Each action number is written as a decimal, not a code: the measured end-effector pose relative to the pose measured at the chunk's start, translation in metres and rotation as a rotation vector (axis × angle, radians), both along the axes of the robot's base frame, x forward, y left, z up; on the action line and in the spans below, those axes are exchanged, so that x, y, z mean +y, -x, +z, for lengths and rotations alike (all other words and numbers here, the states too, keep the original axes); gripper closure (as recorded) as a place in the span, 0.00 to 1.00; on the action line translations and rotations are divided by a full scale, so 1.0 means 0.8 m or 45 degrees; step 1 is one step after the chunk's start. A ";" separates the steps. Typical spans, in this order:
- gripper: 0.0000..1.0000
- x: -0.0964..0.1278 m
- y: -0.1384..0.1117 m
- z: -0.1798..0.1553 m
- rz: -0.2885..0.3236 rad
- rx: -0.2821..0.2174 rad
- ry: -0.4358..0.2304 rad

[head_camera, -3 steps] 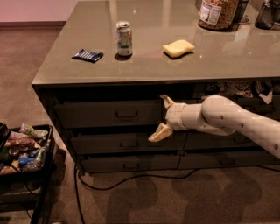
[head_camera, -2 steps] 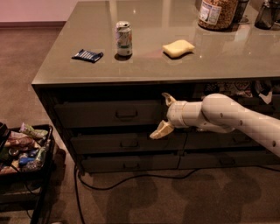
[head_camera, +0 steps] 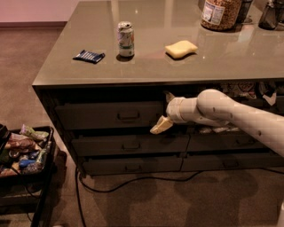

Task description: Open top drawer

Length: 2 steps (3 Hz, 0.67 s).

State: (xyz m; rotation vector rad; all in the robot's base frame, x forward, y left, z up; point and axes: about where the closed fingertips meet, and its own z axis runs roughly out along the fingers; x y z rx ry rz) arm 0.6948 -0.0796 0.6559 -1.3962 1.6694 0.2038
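Grey-green metal top drawer (head_camera: 93, 116) lies just left of the jaws and looks shut; its pull handle (head_camera: 128, 115) is clear of them. Gripper (head_camera: 163, 111) sits at the drawer's right edge, jaws apart w/ nothing between. Up-left on the countertop (head_camera: 57, 66): soda can (head_camera: 125, 39), blue packet (head_camera: 89, 56). Yellow sponge (head_camera: 181, 48) is above, jar (head_camera: 220, 13) up-right, label unreadable. Gripper pos. changed from 0.7 s ago.

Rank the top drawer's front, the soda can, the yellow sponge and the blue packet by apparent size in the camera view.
1. top drawer front, by far; the pincer sits open at its right end.
2. soda can and yellow sponge: too alike to rank.
3. blue packet, smallest.
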 end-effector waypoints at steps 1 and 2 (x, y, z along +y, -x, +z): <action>0.00 0.006 -0.006 -0.004 -0.007 0.003 -0.003; 0.00 -0.004 -0.004 -0.029 -0.063 0.069 0.090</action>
